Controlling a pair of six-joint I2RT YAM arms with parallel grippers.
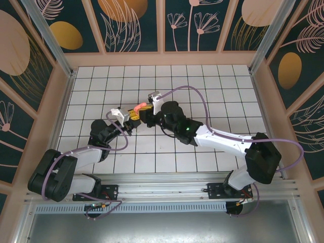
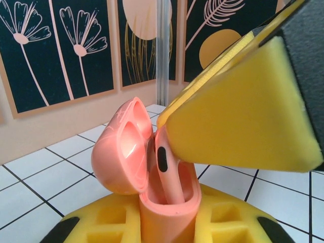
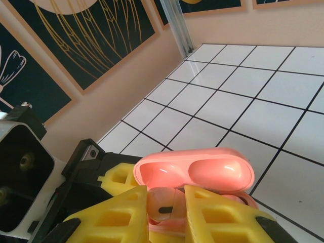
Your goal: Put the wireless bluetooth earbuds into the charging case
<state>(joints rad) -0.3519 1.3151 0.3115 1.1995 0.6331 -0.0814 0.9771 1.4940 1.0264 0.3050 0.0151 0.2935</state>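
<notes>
The salmon-pink charging case [image 2: 164,215] stands upright with its lid [image 2: 124,147] swung open, and my left gripper [image 2: 164,225] is shut on its body between yellow foam pads [image 2: 101,225]. A pink earbud [image 2: 168,169] leans stem-down in the case's mouth. My right gripper [image 3: 166,193] is shut on that earbud [image 3: 163,203], just in front of the open lid [image 3: 195,172]. One of its pads [image 2: 243,106] looms over the case in the left wrist view. From above, both grippers [image 1: 132,119] [image 1: 148,115] meet at the case [image 1: 140,107] mid-table.
The white tiled floor [image 1: 202,86] spreads around both arms, boxed in by peach walls with dark floral panels [image 1: 134,25]. A metal corner post [image 3: 179,28] stands at the far corner. The left gripper's black body [image 3: 30,172] sits close beside the right fingers.
</notes>
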